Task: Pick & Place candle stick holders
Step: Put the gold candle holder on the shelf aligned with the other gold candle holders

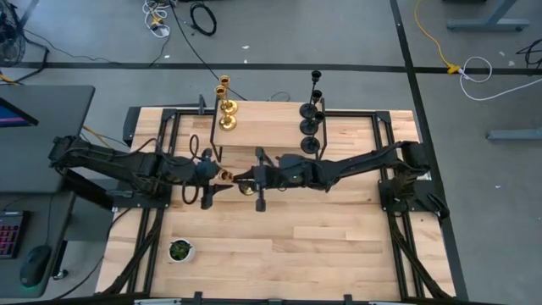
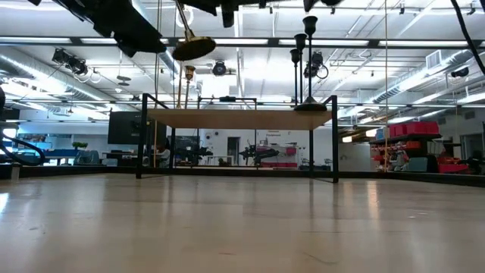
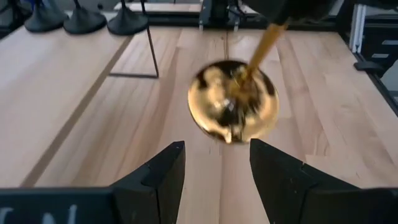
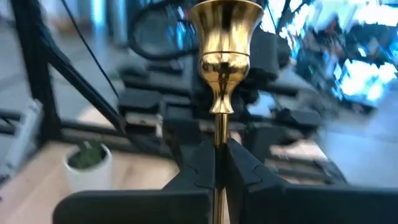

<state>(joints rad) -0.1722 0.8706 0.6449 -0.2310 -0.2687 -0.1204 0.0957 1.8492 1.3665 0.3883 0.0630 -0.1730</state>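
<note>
One gold holder (image 4: 224, 56) hangs mid-surface (image 1: 339, 246), stem clamped in right end effector (image 4: 219, 163); left end effector (image 3: 214, 174), fingers spread, faces its base.

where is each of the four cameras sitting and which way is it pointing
High view: overhead, looking straight down; both arms, left gripper and right gripper meet mid-table.
Low view: table height, looking level at the raised shelf; arm parts overhead.
Left wrist view: behind open fingers, facing the gold holder.
Right wrist view: behind shut fingers, facing the holder's cup.
Shared: the gold holder shows in all four.
</note>
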